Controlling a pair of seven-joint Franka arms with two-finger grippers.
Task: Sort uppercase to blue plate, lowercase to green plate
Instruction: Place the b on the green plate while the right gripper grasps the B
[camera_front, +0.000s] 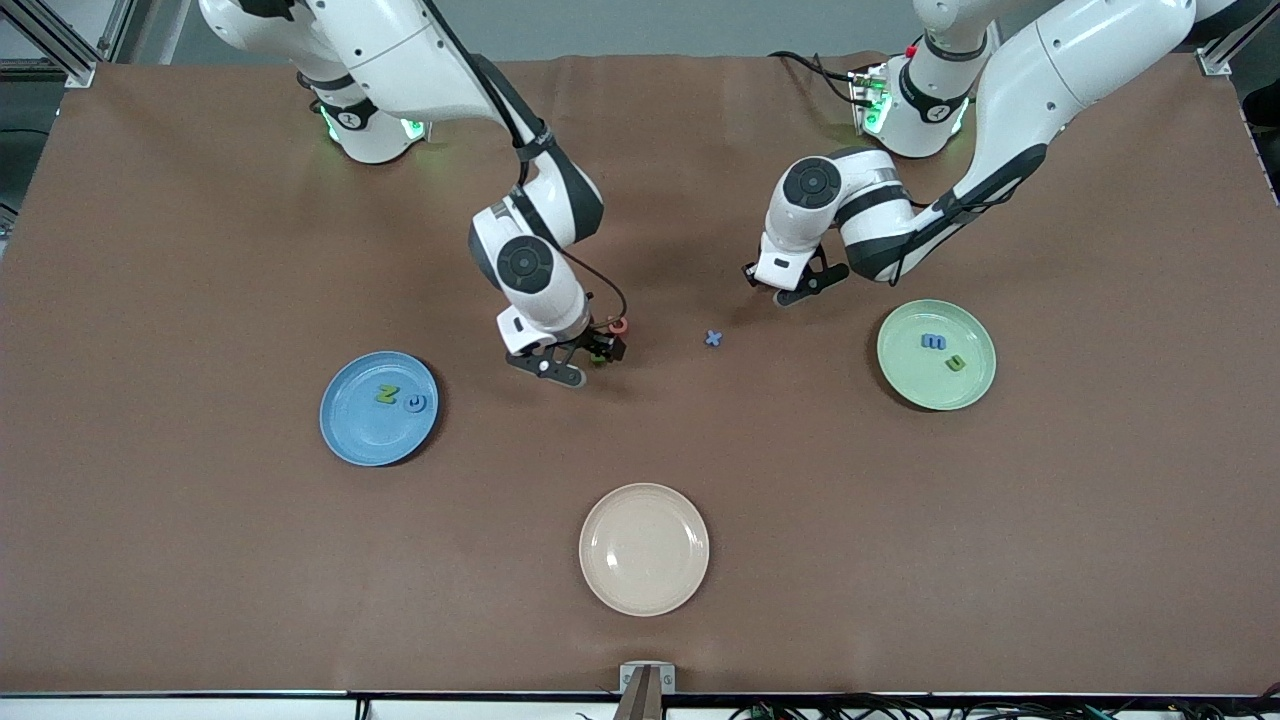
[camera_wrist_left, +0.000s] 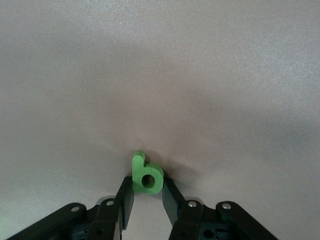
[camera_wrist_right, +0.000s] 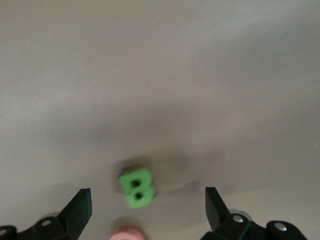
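blue plate (camera_front: 352, 432) — blue | green plate (camera_front: 905, 372) — pale mint | beige plate (camera_front: 643, 590) | table (camera_front: 200, 250) — brown

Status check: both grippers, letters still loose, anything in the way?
Left gripper shut on green lowercase letter. Right gripper open over green B, pink Q beside. Blue x loose mid-table. Nothing in the way.

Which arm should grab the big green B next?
Right. Its open claw hangs right over the B, and the blue plate is at its end of the table. The left claw is shut on a small green letter.
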